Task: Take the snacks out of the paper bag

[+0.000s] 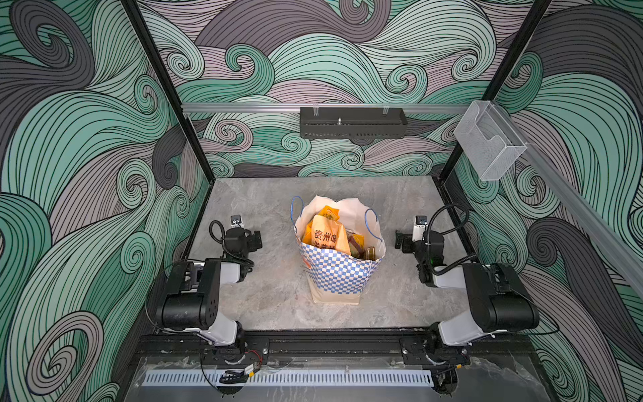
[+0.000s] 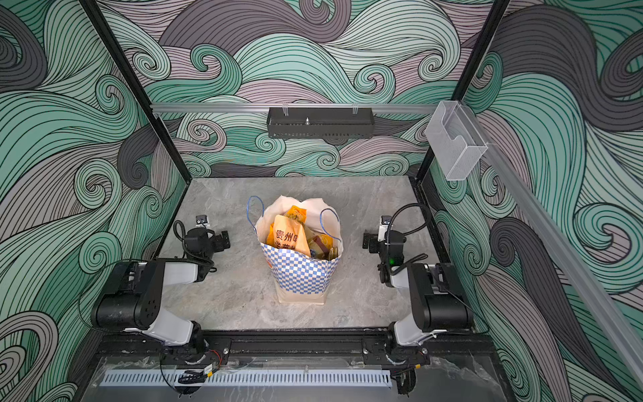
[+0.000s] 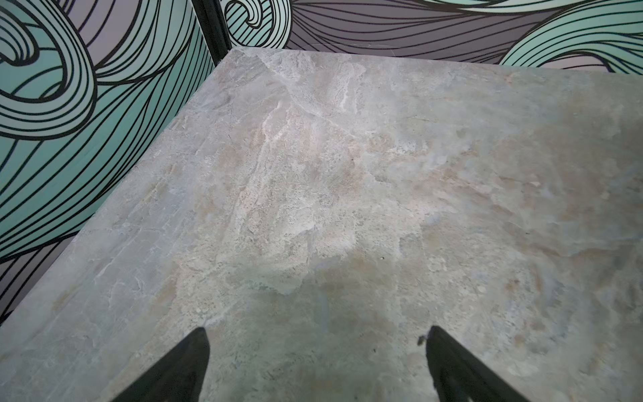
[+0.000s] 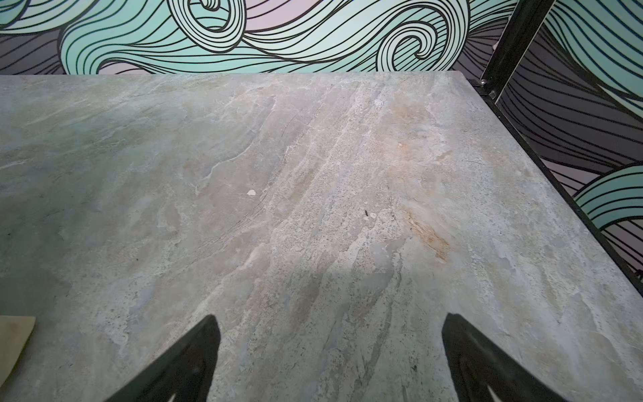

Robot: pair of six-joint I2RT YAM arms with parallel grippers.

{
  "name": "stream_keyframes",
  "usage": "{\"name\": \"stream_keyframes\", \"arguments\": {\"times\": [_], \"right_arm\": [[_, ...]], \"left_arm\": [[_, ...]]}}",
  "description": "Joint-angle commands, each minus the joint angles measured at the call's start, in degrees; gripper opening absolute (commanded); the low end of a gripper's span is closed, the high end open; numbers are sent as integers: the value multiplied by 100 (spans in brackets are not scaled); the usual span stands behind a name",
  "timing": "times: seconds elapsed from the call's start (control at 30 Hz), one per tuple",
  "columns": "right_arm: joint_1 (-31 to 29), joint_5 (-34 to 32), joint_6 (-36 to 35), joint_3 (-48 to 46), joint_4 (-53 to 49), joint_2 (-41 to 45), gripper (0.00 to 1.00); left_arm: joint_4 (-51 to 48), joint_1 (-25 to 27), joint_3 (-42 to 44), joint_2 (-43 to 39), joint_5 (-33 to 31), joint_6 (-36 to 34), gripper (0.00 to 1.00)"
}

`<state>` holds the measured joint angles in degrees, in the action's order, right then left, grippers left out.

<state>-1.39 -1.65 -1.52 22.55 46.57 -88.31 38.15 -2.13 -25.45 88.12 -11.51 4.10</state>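
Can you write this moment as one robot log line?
snacks: in paper bag; left gripper: open, empty; right gripper: open, empty; step: not started

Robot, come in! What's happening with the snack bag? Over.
Left gripper, right gripper open, empty. Paper bag upright between them, snacks inside. Nothing blocking.

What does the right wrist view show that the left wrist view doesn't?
Only the right wrist view: a cream corner at its edge, likely the bag, and the right hand. Only the left wrist view: the left hand. Both: bare table and wave-print wall, with each hand open and empty.
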Motion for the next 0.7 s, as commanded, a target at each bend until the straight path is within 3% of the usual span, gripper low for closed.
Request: {"name": "stream_keyframes", "arguments": {"times": [0.0, 0.67], "right_arm": [[-15, -164, 20, 59, 190, 20, 100], [-21, -167, 11, 50, 211, 23, 100]], "left_arm": [[-7, -24, -125, -97, 27, 38, 99], [-19, -24, -130, -86, 31, 30, 99]]}}
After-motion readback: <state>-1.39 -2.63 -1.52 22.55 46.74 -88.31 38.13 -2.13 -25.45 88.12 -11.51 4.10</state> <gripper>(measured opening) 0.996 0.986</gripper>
